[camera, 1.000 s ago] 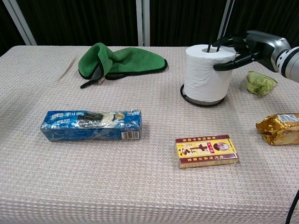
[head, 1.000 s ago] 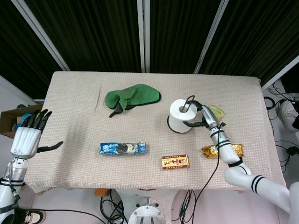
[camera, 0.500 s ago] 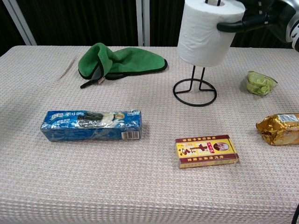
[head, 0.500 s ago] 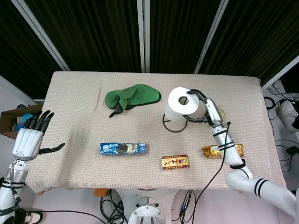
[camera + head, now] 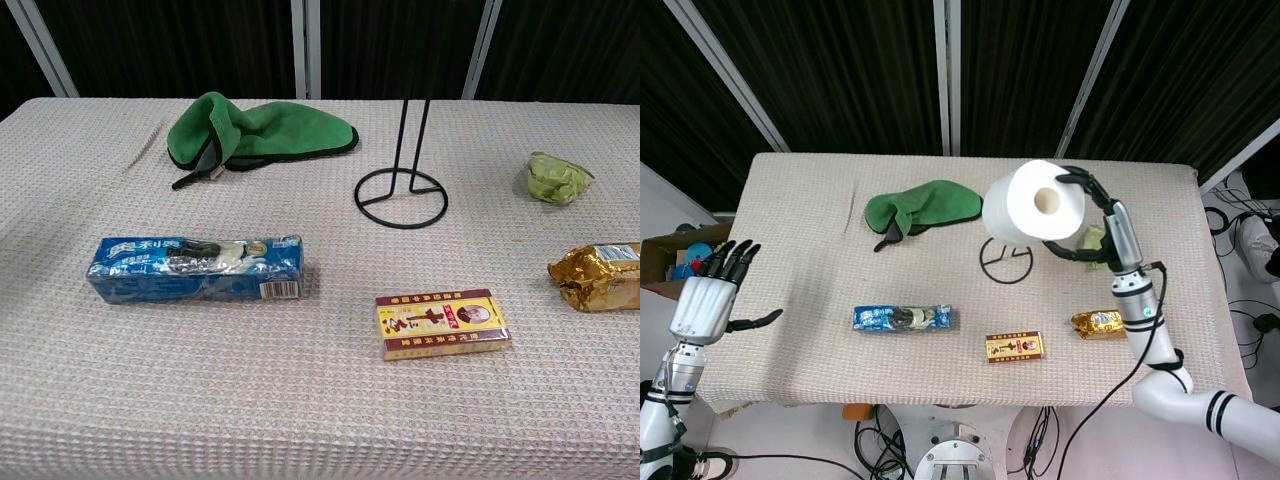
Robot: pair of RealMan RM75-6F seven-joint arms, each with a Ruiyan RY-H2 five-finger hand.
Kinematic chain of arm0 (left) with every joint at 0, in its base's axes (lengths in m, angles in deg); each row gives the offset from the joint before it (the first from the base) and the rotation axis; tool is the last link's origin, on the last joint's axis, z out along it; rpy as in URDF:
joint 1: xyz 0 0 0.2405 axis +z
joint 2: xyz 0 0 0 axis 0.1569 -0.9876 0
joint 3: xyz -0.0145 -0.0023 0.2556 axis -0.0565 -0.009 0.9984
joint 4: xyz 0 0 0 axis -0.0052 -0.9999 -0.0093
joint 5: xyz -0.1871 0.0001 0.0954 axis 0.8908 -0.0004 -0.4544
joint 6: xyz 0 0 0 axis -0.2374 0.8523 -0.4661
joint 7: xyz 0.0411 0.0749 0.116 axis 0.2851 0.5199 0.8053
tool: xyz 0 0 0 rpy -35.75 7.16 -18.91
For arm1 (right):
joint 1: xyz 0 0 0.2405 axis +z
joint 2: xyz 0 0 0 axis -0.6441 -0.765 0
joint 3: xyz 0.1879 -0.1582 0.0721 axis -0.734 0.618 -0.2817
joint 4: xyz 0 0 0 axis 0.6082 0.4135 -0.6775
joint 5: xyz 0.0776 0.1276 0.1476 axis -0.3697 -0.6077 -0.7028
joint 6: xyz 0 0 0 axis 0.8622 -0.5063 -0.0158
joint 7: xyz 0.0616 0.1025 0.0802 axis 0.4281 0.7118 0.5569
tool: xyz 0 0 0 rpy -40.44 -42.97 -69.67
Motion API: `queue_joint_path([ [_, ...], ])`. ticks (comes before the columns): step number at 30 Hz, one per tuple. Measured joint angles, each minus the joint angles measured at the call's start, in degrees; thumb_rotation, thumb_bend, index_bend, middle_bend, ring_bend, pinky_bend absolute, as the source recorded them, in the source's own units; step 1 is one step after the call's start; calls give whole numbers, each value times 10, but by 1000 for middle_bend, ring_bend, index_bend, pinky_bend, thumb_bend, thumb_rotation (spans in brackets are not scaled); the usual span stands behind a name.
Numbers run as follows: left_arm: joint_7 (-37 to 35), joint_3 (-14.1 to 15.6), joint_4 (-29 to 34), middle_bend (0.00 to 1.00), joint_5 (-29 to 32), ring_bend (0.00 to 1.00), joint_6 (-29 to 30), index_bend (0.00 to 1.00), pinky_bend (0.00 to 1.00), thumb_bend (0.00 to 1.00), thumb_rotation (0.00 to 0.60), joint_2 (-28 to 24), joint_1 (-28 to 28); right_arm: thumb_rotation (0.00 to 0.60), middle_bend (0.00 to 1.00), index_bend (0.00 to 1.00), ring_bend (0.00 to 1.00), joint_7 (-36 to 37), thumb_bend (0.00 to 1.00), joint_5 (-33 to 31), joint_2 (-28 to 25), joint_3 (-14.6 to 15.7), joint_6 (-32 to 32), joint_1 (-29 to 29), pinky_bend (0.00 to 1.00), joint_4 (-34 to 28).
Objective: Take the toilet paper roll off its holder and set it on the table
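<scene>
In the head view my right hand [image 5: 1092,215] grips the white toilet paper roll [image 5: 1033,203] and holds it high above the table, fingers wrapped over its top and side. Below it stands the black wire holder [image 5: 1006,260], bare, its ring base on the cloth. The chest view shows only the holder [image 5: 402,190], its upright rods running out of the top of the frame; roll and right hand are above that view. My left hand [image 5: 710,298] hangs open off the table's left edge, fingers spread.
A green mitt [image 5: 922,208] lies at the back. A blue wrapped packet [image 5: 902,318] and a red-yellow box [image 5: 1015,346] lie near the front. A gold packet [image 5: 1099,322] and a green wrapped item [image 5: 558,177] sit at the right.
The right hand has lifted the roll further up, clear off the holder's rods and out of the chest view. The holder shifted slightly left. The left hand barely moved.
</scene>
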State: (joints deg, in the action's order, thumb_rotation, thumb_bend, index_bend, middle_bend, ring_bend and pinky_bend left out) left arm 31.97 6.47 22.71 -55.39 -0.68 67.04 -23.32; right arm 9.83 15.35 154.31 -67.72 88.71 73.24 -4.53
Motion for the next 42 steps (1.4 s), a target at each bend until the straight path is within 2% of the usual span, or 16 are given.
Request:
queue_joint_path([
  [4,-3,0,1,76,-2,70,-2,73,209,95,176,0,0,600,306,379,264,7,209,20,-18,0,38,-15,343,-24],
  [7,-5,0,1,77,-3,70,-2,73,209,95,179,1,0,600,306,379,264,8,208,32,-35,14,56,-32,343,-35],
  [13,-8,2,0,76,-7,70,0,73,209,96,174,1,2,600,305,379,264,-10,214,53,-85,77,60,-79,343,-31],
  [15,-13,2,0,77,-7,70,-3,73,209,96,178,0,2,600,306,379,263,-14,245,54,-100,101,61,-100,342,-21],
  [19,-23,2,-5,77,-8,70,-8,73,209,96,178,4,-1,600,305,379,263,-7,262,44,-108,130,46,-118,343,14],
  [26,-22,4,-15,77,-16,70,-8,73,209,96,180,13,-3,600,297,370,263,19,261,16,-63,157,-15,-118,341,111],
  [32,-15,4,-12,77,-20,70,-1,73,209,96,183,10,-1,600,293,369,263,43,261,7,9,160,-56,-95,337,190],
  [39,-19,7,-17,76,-21,70,-2,73,209,96,185,12,1,600,275,346,251,56,257,6,65,165,-86,-72,320,255],
  [42,-21,10,-18,76,-23,70,-4,73,209,96,187,12,2,600,236,305,197,70,223,7,81,166,-91,-65,282,274],
])
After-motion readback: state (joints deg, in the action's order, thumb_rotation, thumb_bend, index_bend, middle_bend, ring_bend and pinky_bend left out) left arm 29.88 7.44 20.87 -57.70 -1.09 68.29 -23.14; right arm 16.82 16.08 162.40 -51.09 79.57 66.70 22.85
